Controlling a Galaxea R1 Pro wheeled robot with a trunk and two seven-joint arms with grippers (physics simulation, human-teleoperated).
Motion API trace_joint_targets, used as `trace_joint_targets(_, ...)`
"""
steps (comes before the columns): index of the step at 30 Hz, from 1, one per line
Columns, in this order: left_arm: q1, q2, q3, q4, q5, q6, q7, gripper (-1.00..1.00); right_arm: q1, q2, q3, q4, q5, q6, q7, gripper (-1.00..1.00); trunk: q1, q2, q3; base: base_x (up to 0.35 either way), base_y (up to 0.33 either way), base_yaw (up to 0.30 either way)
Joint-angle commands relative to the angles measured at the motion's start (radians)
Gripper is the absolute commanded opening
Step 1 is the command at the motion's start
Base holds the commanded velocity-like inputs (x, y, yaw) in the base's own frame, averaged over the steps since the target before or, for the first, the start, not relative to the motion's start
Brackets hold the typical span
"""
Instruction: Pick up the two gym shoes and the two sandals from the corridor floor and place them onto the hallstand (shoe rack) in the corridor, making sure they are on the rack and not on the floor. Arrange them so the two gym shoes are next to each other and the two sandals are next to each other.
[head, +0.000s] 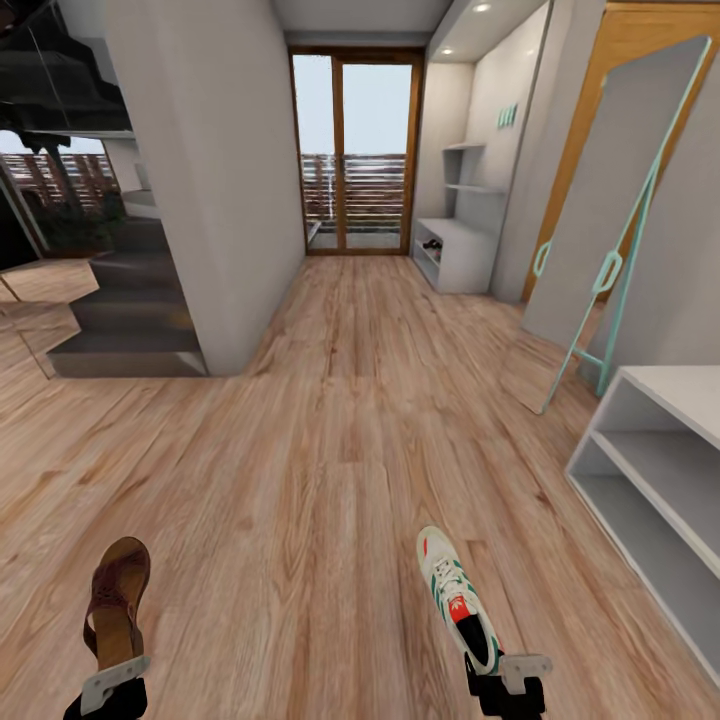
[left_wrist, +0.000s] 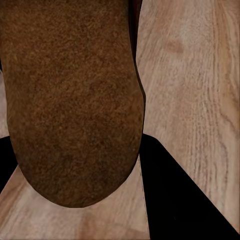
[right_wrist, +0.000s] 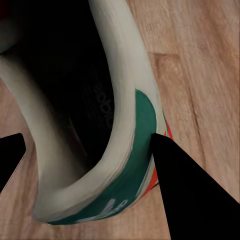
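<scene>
Left claw (head: 112, 683): closed on the heel end of one brown sandal (head: 116, 600), toe pointing away from the robot; the left wrist view shows the sandal's brown sole (left_wrist: 75, 100) close up between dark fingers.
Right claw (head: 507, 680): closed on the heel rim of one white gym shoe (head: 457, 598); in the right wrist view a dark finger (right_wrist: 190, 195) presses the green-striped heel wall (right_wrist: 140, 130).
Why held so: gripping each by the heel likely leaves the toe free to slide into a shelf first.
Hallstand (head: 660, 470): pale grey, open shelves bare where visible, just ahead to the robot's right.
Corridor floor (head: 330, 450): brown wood planks, stretching to a glass door (head: 355, 150).
Stage: judged as carrying both toward the rack; neither placed yet.
</scene>
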Motion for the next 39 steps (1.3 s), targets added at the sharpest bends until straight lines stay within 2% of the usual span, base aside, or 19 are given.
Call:
trace_joint_targets(1, -0.001, -0.001, 0.008, 0.001, -0.004, -0.002, -0.008, -1.0, 0.0, 0.0, 0.009, -0.001, -0.005, -0.002, -0.008, -1.0, 0.0, 0.0, -0.001, 0.338, 0.0, 0.0)
trace_joint_targets(39, -0.001, -0.001, 0.008, 0.0, -0.004, -0.002, -0.008, -1.0, 0.0, 0.0, 0.01, -0.001, -0.004, -0.002, -0.008, -1.0, 0.0, 0.0, -0.001, 0.338, 0.0, 0.0)
